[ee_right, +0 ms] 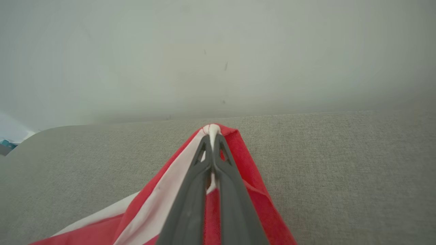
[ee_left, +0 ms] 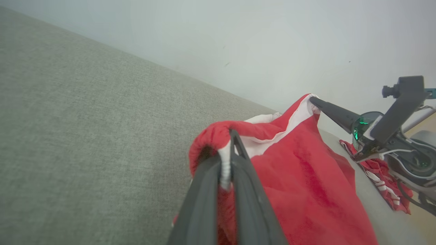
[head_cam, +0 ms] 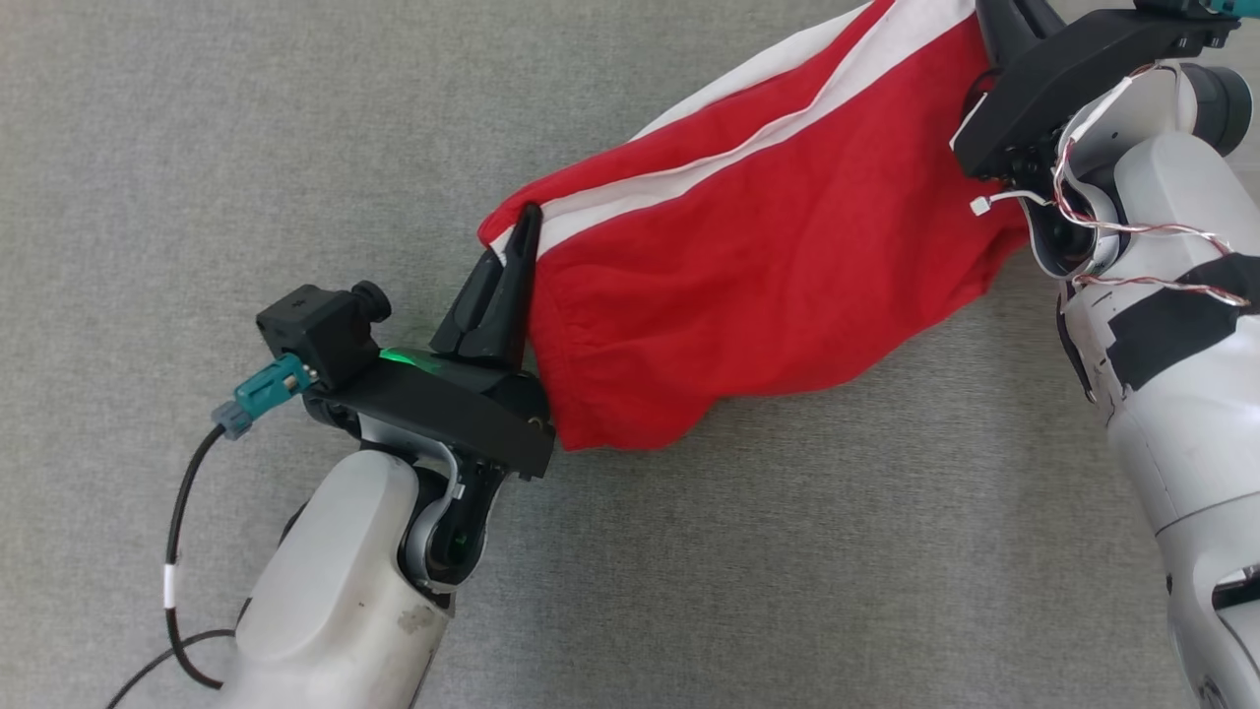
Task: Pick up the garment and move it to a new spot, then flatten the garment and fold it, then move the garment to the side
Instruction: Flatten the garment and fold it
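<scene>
Both pincers grip the red garment [head_cam: 768,266]: left pincer [head_cam: 524,228] clamps one corner, right pincer [ee_right: 212,137] the other. The cloth hangs stretched between them above the grey surface [head_cam: 197,148]. This looks like the moving step. Next, lower it evenly and spread it flat.

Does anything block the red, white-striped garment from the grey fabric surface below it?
Nothing visible. The left gripper and right gripper hold the red, white-striped garment over the grey fabric surface, with no object seen between.
</scene>
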Controlling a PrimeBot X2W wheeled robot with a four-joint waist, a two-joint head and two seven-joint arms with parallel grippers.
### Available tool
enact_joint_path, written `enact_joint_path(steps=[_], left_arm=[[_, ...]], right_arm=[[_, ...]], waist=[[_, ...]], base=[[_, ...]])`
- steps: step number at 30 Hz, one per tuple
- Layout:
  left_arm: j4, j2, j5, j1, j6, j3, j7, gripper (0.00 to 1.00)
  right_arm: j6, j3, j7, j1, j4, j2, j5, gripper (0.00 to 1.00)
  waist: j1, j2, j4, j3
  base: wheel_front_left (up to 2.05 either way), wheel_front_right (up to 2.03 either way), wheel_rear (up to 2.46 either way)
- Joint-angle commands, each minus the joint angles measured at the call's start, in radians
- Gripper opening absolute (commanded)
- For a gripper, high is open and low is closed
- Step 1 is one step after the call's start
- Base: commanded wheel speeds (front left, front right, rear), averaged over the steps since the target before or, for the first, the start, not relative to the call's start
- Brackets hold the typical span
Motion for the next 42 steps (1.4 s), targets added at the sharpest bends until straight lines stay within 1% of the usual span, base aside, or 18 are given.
enact_joint_path(steps=[1, 2, 3, 4, 9, 17, 22, 27, 31, 35, 37, 38, 39, 42], left_arm=[[0.004, -0.002, 0.002, -0.018, 0.002, -0.002, 0.000, 0.15], [0.007, -0.002, 0.004, -0.016, 0.002, -0.004, 0.000, 0.87], [0.009, -0.002, 0.008, -0.013, 0.002, -0.003, 0.000, 1.00], [0.008, -0.001, 0.013, -0.010, 0.001, 0.002, 0.000, 1.00], [-0.006, 0.013, 0.048, 0.027, 0.002, 0.033, 0.000, 1.00], [-0.079, 0.032, 0.094, 0.201, 0.001, 0.119, 0.000, 1.00], [-0.188, 0.033, 0.163, 0.304, 0.010, 0.243, 0.000, 1.00], [-0.292, 0.007, 0.268, 0.382, 0.021, 0.387, 0.000, 1.00], [-0.331, -0.018, 0.303, 0.412, 0.018, 0.482, 0.000, 1.00], [-0.353, -0.025, 0.364, 0.440, 0.021, 0.520, 0.000, 1.00], [-0.355, -0.027, 0.356, 0.449, 0.024, 0.525, 0.000, 1.00], [-0.355, -0.028, 0.352, 0.456, 0.027, 0.522, 0.000, 1.00], [-0.355, -0.027, 0.347, 0.462, 0.032, 0.522, 0.000, 1.00], [-0.355, -0.027, 0.344, 0.474, 0.041, 0.522, 0.000, 1.00]], right_arm=[[-0.003, 0.008, -0.020, -0.024, 0.033, 0.004, -0.009, 0.00], [-0.003, 0.014, -0.034, -0.029, 0.051, 0.006, -0.010, 0.20], [-0.003, 0.023, -0.048, -0.032, 0.067, 0.006, -0.010, 0.92], [-0.003, 0.031, -0.059, -0.033, 0.079, 0.002, -0.006, 1.00], [-0.003, 0.073, -0.091, -0.017, 0.108, -0.019, 0.019, 1.00], [-0.003, 0.177, -0.084, 0.082, 0.101, -0.096, 0.092, 1.00], [-0.003, 0.212, -0.059, 0.132, 0.115, -0.122, 0.136, 1.00], [-0.003, 0.240, -0.037, 0.147, 0.139, -0.122, 0.167, 1.00], [-0.003, 0.255, -0.031, 0.138, 0.169, -0.119, 0.174, 1.00], [-0.003, 0.271, -0.018, 0.133, 0.208, -0.101, 0.182, 1.00], [-0.003, 0.282, -0.005, 0.139, 0.225, -0.091, 0.184, 1.00], [-0.001, 0.286, 0.003, 0.146, 0.227, -0.082, 0.194, 0.35], [0.000, 0.284, 0.003, 0.153, 0.223, -0.073, 0.208, 0.00], [0.000, 0.283, -0.013, 0.159, 0.220, -0.073, 0.234, 0.00]], waist=[[-0.0004, -0.0003, 0.015, 0.014], [-0.0004, -0.0003, 0.014, 0.011], [-0.0004, -0.0003, 0.012, 0.006], [-0.0004, -0.0003, 0.010, 0.002], [-0.0004, -0.0003, -0.003, -0.026], [-0.0004, -0.0003, -0.022, -0.093], [-0.0004, -0.0003, -0.024, -0.113], [-0.0004, -0.0003, -0.016, -0.100], [-0.0004, -0.0003, -0.002, -0.084], [-0.0004, -0.0003, 0.007, -0.080], [-0.0004, -0.0003, 0.010, -0.082], [-0.0004, -0.0003, 0.010, -0.085], [-0.0004, -0.0003, 0.009, -0.090], [-0.0004, -0.0003, -0.002, -0.110]], base=[[0.00, 0.00, 0.00], [0.00, 0.00, 0.00], [0.00, 0.00, 0.00], [0.00, 0.00, 0.00], [0.00, 0.00, 0.00], [0.00, 0.00, 0.00], [0.00, 0.00, 0.00], [0.00, 0.00, 0.00], [0.00, 0.00, 0.00], [0.00, 0.00, 0.00], [0.00, 0.00, 0.00], [0.00, 0.00, 0.00], [0.00, 0.00, 0.00], [0.00, 0.00, 0.00]])
